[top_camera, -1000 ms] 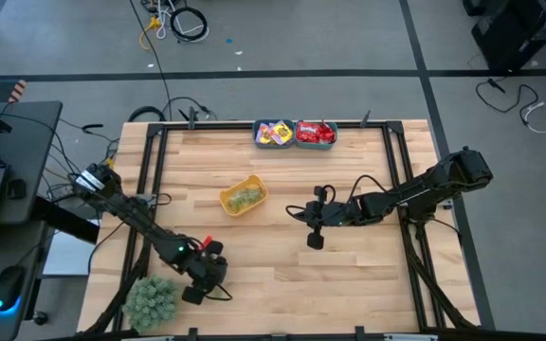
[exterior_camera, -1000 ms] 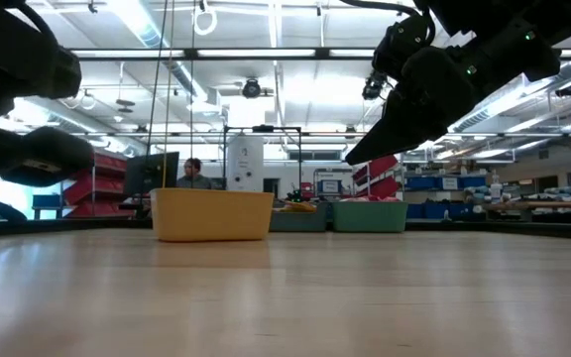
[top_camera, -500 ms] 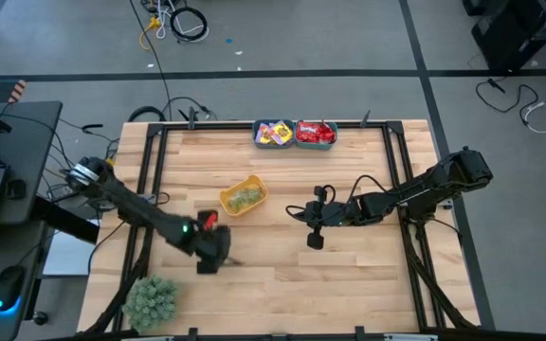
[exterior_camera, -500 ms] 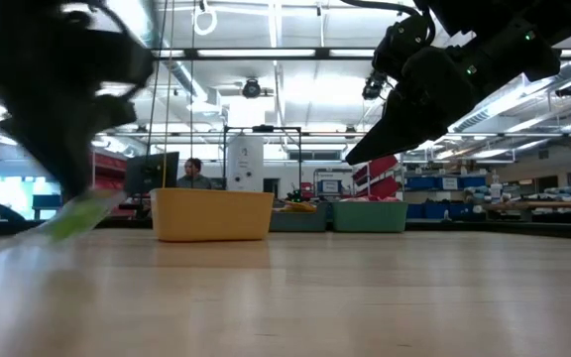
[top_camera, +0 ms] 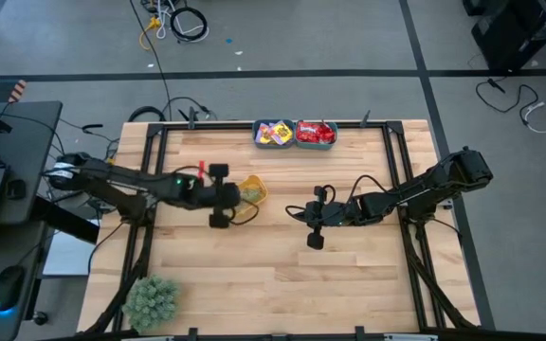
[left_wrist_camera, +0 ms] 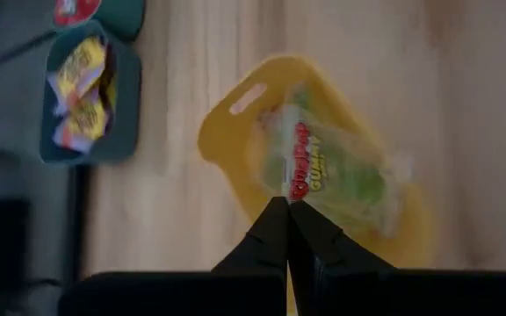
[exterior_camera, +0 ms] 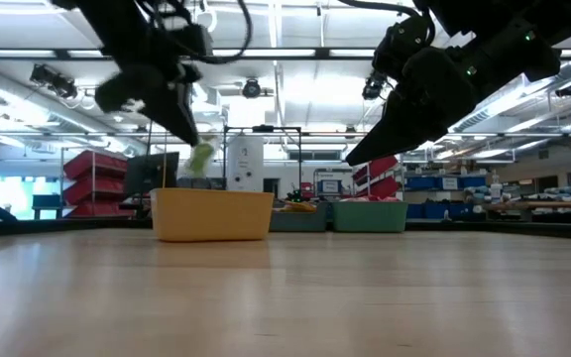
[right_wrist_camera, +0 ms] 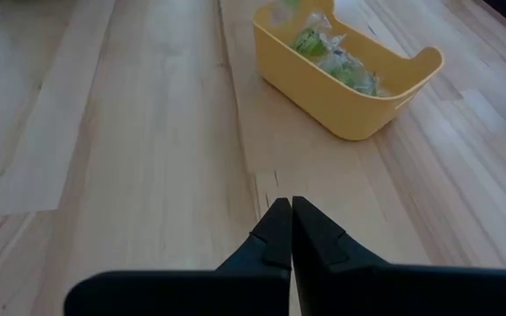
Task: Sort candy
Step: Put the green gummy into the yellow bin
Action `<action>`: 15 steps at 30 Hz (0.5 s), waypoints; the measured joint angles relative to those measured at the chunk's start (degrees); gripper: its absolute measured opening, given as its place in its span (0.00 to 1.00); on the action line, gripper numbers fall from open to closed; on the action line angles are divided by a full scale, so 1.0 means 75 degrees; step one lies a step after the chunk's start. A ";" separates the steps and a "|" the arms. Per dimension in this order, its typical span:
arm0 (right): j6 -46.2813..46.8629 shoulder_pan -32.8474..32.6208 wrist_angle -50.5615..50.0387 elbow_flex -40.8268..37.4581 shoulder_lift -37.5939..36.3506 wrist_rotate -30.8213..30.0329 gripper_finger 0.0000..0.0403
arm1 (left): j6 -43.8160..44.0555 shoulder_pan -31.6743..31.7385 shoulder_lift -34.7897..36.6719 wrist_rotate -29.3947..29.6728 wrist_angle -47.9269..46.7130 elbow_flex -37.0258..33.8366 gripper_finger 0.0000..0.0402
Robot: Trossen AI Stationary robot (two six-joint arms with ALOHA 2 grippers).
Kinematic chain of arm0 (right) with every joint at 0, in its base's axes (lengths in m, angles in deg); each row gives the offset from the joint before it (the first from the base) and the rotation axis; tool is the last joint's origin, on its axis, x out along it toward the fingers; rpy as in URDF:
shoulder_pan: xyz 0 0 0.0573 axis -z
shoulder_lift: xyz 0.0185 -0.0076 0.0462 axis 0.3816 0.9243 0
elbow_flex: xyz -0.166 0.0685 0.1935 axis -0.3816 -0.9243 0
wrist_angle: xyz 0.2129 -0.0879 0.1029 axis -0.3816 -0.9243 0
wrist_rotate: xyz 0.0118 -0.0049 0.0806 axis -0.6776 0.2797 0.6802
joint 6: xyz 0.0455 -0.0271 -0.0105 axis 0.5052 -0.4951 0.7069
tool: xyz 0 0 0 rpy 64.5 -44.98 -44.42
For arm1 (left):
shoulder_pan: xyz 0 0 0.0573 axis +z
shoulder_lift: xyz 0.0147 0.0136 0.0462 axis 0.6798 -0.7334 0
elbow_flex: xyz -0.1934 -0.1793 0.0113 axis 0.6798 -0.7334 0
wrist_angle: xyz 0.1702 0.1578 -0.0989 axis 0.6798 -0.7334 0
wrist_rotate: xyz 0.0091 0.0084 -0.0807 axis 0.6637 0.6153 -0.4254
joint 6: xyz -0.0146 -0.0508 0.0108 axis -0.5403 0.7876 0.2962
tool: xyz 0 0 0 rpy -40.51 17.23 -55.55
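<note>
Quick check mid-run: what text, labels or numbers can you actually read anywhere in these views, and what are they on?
Green candy packet held in the shut left gripper over the yellow bin: red and yellow lettering, too blurred to read.
Yellow packets in the teal bin: markings, unreadable.
Red packets: too small to read.
Signs in the room behind, low view: unreadable.
Nothing else legible.

L end effector [left_wrist_camera: 286, 209] pinching green candy [left_wrist_camera: 323, 167] over yellow bin [left_wrist_camera: 222, 132].

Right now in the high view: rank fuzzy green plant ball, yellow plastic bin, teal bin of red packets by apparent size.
1. Fuzzy green plant ball, largest.
2. Yellow plastic bin, partly hidden by the left gripper, and teal bin of red packets: too close to rank.
</note>
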 joint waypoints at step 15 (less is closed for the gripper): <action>0.0035 0.0000 -0.0016 -0.0001 0.0000 0.0001 0.00 | -0.3157 0.0574 -0.1505 -0.0080 0.1182 -0.0006 0.03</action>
